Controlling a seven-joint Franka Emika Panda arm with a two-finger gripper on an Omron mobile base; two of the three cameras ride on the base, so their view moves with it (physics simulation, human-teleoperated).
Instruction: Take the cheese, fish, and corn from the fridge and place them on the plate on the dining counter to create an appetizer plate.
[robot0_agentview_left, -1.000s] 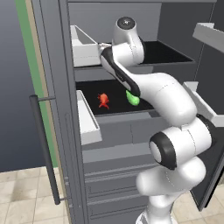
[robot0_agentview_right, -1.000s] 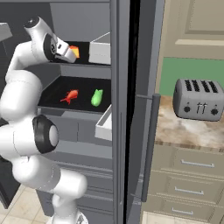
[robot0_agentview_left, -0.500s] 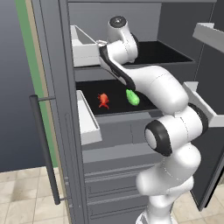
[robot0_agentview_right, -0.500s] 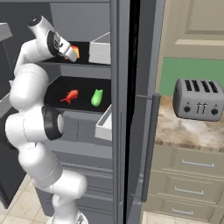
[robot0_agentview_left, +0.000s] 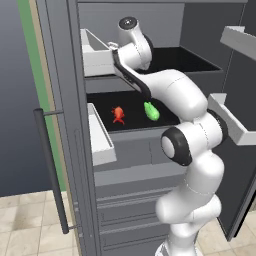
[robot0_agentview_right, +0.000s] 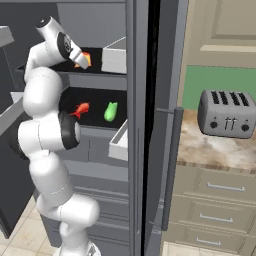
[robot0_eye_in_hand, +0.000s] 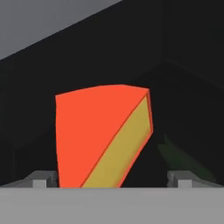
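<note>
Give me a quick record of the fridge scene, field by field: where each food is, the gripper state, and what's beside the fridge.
cheese: upper fridge shelf, between the open fingers
fish: lower shelf, left of the corn
corn: lower shelf, apart from the fish
gripper: open, reaching into the upper shelf
fridge: doors open
toaster: on the counter beside the fridge

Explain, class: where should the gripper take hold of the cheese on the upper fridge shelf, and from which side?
Grip the cheese across its two flat faces, coming straight in from the open front of the fridge. The wedge already sits between the open gripper fingertips.
</note>
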